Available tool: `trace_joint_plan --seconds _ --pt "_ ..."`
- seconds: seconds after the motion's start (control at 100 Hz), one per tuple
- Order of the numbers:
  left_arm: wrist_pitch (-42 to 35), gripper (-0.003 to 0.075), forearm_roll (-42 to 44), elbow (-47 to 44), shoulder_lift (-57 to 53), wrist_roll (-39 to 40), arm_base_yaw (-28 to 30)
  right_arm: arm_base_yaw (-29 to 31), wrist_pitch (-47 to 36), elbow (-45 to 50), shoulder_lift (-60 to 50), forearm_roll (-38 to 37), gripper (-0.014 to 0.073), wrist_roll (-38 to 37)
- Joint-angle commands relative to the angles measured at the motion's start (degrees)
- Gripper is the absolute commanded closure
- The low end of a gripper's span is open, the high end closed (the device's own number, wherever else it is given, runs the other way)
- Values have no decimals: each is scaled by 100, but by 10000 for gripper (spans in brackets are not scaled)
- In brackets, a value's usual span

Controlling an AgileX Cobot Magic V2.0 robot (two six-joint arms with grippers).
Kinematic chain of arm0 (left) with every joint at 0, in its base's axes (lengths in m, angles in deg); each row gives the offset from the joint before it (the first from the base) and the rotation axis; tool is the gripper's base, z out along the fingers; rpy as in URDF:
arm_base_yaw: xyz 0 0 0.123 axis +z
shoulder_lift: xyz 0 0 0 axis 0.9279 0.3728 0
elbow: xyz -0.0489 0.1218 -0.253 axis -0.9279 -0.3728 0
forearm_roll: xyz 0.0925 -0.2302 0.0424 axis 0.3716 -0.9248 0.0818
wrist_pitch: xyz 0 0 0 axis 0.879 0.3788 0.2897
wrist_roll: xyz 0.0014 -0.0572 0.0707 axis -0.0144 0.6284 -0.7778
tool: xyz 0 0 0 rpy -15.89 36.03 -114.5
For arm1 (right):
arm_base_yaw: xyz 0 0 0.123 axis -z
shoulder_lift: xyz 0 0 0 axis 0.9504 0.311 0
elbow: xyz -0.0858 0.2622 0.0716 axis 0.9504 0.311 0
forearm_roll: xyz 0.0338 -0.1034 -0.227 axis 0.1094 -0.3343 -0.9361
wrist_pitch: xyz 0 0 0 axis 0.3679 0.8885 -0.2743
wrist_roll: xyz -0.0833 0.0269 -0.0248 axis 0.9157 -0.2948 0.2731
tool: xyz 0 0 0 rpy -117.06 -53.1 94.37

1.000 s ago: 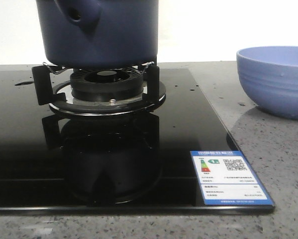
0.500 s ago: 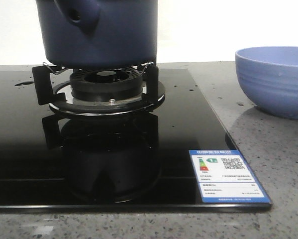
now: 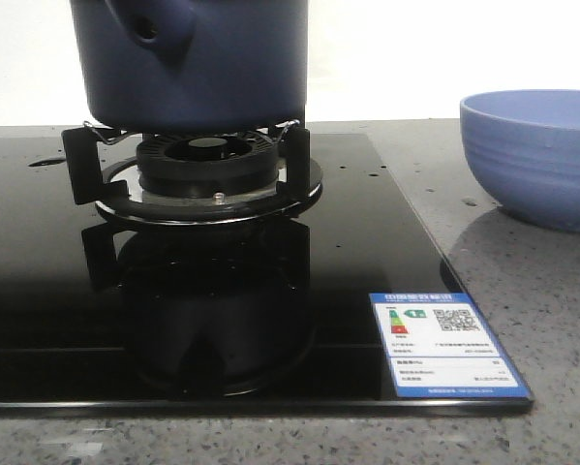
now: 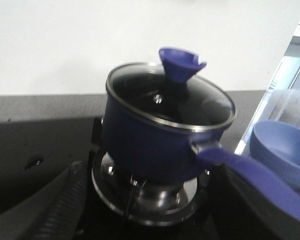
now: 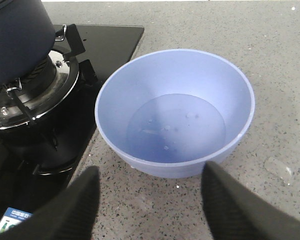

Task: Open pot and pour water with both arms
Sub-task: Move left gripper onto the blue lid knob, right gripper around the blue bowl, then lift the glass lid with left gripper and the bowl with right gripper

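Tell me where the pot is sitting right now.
In the front view the pot sits on the burner stand of the black cooktop, left of the light blue bowl standing on the counter.

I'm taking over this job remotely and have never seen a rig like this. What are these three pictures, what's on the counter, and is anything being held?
It is a robot with two arms, each ending in jaws. One camera looks forward over the counter; the other two sit on the wrists, so the dark shapes at their lower edges are fingers. The front view shows a black glass stove with a dark blue pot on its burner, and a light blue bowl on the speckled counter. The left wrist view shows the pot's glass lid on, with a blue knob. The right wrist view looks into the bowl, which seems to hold a little water. Both pairs of jaws are open, holding nothing.
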Motion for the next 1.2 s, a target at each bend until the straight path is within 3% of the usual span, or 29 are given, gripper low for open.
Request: trace_joint_plan --seconds 0.0,0.29,0.66,0.83,1.19 --pt "-812 232 -149 310 337 -166 -328 -10 -444 -200 60 72 155 66" --pt "-1973 264 -50 1143 2069 -716 -1376 -10 -484 -200 60 72 155 66" --pt "-2178 254 216 2606 4088 -716 -1404 -10 -484 -200 60 72 155 66" --pt "-2154 201 313 3005 4528 -716 -1393 -10 -484 -200 60 72 155 66" --pt "-2284 206 313 3195 4962 -716 -1393 -10 -484 -200 60 72 155 66"
